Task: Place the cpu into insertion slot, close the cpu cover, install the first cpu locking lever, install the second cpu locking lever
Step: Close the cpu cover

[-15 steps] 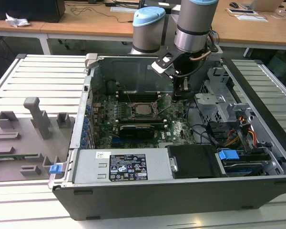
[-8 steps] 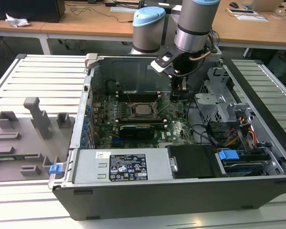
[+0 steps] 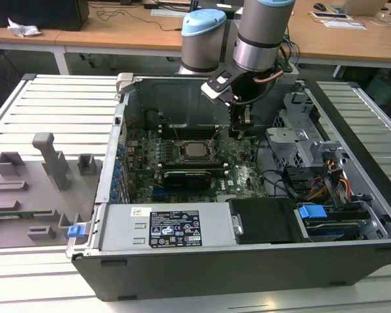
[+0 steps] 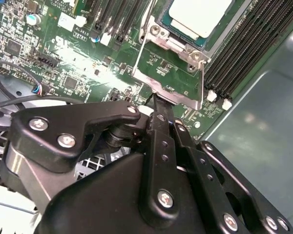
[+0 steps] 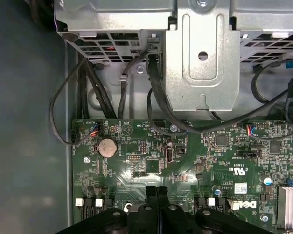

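Gripper (image 4: 158, 105): black fingers pressed together, nothing visible between them. The tip sits low over the green circuit board (image 4: 88, 63), just beside the near corner of the socket hardware. In the exterior view it hangs inside the open computer case (image 3: 247, 261), toward that view's right of the socket.

Cpu (image 4: 200, 17): seated in the insertion slot (image 3: 182, 151), flat, silver top facing up. It is square, so it has no long axis of its own, and its edges run parallel to the black memory slots (image 4: 244, 58).

Cpu cover (image 4: 172, 44): the silver frame stands open, tilted up off the chip, with its free edge at the gripper tip.

Locking lever (image 4: 140, 53): a thin wire along the frame's edge (whether it is hooked home cannot be told).

Progress, as judged: placing looks done, the cover is not closed yet, and the lever steps look unfinished, with the gripper nearest that hardware.
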{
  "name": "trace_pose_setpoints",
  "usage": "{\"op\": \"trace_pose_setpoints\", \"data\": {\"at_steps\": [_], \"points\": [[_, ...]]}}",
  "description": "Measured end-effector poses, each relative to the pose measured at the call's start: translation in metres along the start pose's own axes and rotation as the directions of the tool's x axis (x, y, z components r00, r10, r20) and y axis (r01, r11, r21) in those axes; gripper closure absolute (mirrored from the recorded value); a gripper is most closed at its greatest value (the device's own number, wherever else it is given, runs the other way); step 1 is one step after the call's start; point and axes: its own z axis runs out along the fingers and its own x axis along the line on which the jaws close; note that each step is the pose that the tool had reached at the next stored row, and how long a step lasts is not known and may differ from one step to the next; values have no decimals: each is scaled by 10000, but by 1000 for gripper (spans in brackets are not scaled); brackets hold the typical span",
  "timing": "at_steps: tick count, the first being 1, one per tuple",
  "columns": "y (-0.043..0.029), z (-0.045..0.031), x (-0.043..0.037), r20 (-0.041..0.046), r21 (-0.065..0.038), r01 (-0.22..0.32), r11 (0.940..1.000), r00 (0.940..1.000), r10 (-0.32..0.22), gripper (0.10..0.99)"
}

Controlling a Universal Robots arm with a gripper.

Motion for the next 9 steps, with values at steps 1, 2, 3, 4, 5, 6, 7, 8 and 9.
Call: {"op": "trace_pose_setpoints", "data": {"at_steps": [1, 2, 3, 4, 5, 6, 7, 8, 9], "points": [[-3, 0, 0, 0, 0, 1, 10000, 10000, -1, 980], [-8, 1, 0, -1, 0, 1, 10000, 10000, -1, 980], [-12, 0, 0, 0, 0, 1, 10000, 10000, -1, 980], [-19, 1, 0, 0, 0, 1, 10000, 10000, -1, 980], [-27, 1, 0, 0, 0, 0, 10000, 10000, 0, 980], [-36, 1, 0, 0, 0, 1, 10000, 10000, -1, 980], [-46, 1, 0, 0, 0, 0, 10000, 10000, 0, 980], [-55, 2, 0, -1, 0, 1, 10000, 10000, -1, 980], [-69, 2, 0, 0, -1, 2, 10000, 10000, -2, 980]]}}
